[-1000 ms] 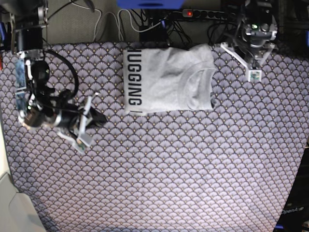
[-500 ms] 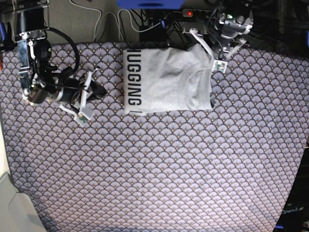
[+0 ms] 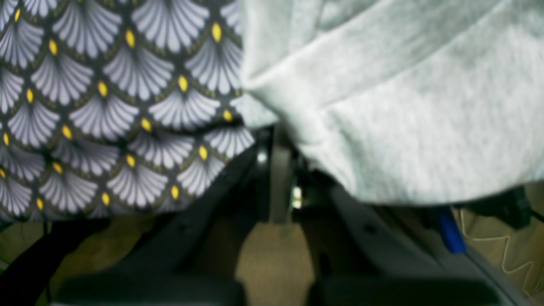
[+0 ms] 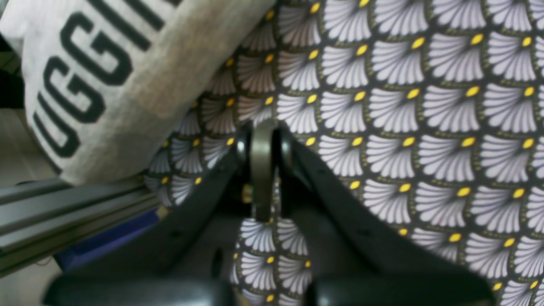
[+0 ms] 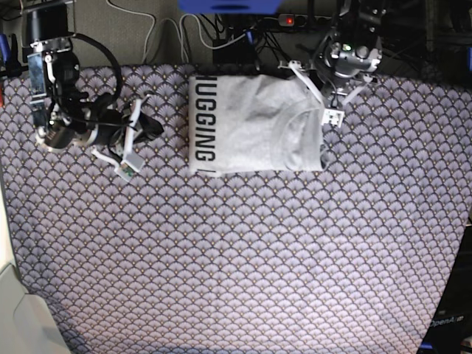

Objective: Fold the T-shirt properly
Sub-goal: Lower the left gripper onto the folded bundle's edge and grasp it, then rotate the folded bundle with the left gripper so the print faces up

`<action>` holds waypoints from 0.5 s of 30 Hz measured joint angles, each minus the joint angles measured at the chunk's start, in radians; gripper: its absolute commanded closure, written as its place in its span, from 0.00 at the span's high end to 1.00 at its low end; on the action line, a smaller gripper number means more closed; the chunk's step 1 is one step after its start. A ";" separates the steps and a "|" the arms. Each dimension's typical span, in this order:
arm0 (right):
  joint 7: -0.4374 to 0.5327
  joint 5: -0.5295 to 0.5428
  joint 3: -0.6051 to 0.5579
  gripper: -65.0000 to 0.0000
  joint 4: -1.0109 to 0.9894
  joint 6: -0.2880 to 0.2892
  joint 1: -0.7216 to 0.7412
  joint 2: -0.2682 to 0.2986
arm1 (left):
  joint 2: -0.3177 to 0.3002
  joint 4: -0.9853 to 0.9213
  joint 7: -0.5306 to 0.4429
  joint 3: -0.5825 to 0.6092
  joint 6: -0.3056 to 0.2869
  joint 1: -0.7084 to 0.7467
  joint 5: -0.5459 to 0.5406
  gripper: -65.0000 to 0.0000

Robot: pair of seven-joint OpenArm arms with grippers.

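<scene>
The grey T-shirt [image 5: 254, 122] lies folded into a rectangle at the far middle of the purple tablecloth [image 5: 258, 251], its black "HUGGING" lettering [image 5: 204, 122] along the left edge. My left gripper [image 5: 322, 80] is shut at the shirt's far right corner. In the left wrist view its tips [image 3: 276, 142] touch the hem of the T-shirt [image 3: 403, 106], and I cannot tell whether cloth is pinched. My right gripper [image 5: 156, 127] is shut and empty, left of the shirt. In the right wrist view it [image 4: 263, 131] hovers over the cloth, near the printed T-shirt [image 4: 127, 76].
The table's far edge runs just behind the shirt. Past it are a power strip [image 5: 310, 21] with a red light, cables [image 5: 166, 37] and a blue object [image 5: 228, 4]. A metal rail [image 4: 63, 212] shows below the table edge.
My left arm has swung left from the far right of the table to the shirt's far right corner. The right arm has moved toward the far edge and a little nearer the shirt.
</scene>
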 measured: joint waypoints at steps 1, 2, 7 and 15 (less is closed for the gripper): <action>0.000 0.001 0.000 0.00 0.000 0.000 0.000 0.000 | 0.002 -0.001 0.000 -0.001 0.000 -0.008 -0.003 0.01; 0.000 0.001 0.000 0.00 0.000 0.000 0.000 0.000 | 0.010 -0.003 0.007 -0.005 0.000 -0.025 -0.003 0.01; 0.000 0.000 -0.002 0.00 0.001 0.000 0.001 -0.002 | 0.056 -0.008 -0.014 -0.006 0.004 -0.122 0.009 0.01; 0.000 -0.003 -0.010 0.00 0.001 0.000 0.006 -0.002 | 0.106 -0.211 -0.018 -0.009 0.004 -0.293 0.008 0.01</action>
